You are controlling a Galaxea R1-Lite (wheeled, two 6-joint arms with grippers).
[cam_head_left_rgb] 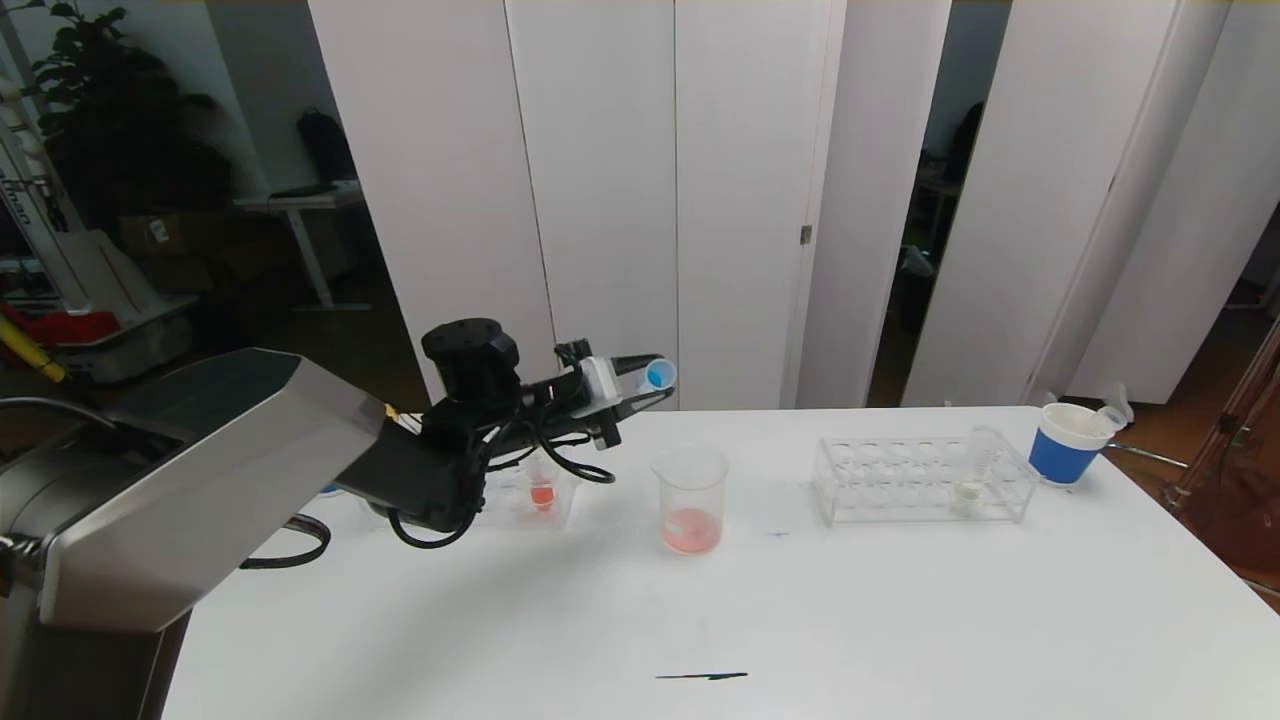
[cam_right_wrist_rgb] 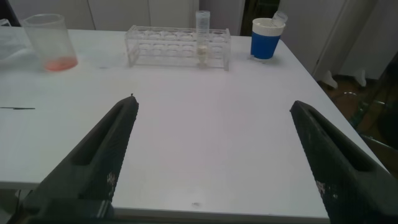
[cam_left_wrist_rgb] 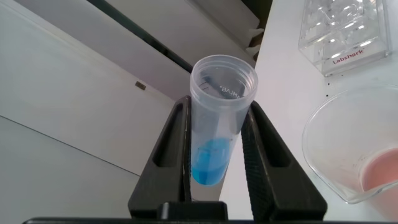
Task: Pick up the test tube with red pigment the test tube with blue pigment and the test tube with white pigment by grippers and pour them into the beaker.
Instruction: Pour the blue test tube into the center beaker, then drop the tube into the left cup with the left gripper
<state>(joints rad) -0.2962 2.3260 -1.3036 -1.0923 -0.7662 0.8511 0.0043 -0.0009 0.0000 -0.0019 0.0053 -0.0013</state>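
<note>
The white tabletop [cam_head_left_rgb: 900, 620] carries all the glassware. Raised above its far left part, the left gripper [cam_head_left_rgb: 645, 385] has its fingers [cam_left_wrist_rgb: 171, 149] clamped on the test tube with blue pigment [cam_left_wrist_rgb: 217, 118]: the tube sits squarely between the two fingers, one pressed to each side, its open mouth projecting beyond the fingertips and its blue liquid pooled at the closed end. The tube lies tilted, close to level. The beaker [cam_head_left_rgb: 690, 498], with a shallow pink-red layer at its bottom, stands on the tabletop below and just beyond these fingers, not touching them. A clear rack [cam_head_left_rgb: 925, 480] stands well apart from the left fingers, holding the test tube with white pigment [cam_head_left_rgb: 975, 470] upright in a slot near its right end. The right gripper [cam_right_wrist_rgb: 217, 155] hangs back at the near edge of the tabletop, its fingers [cam_right_wrist_rgb: 106, 155] spread wide with nothing between them; rack and white tube lie well beyond their tips.
</note>
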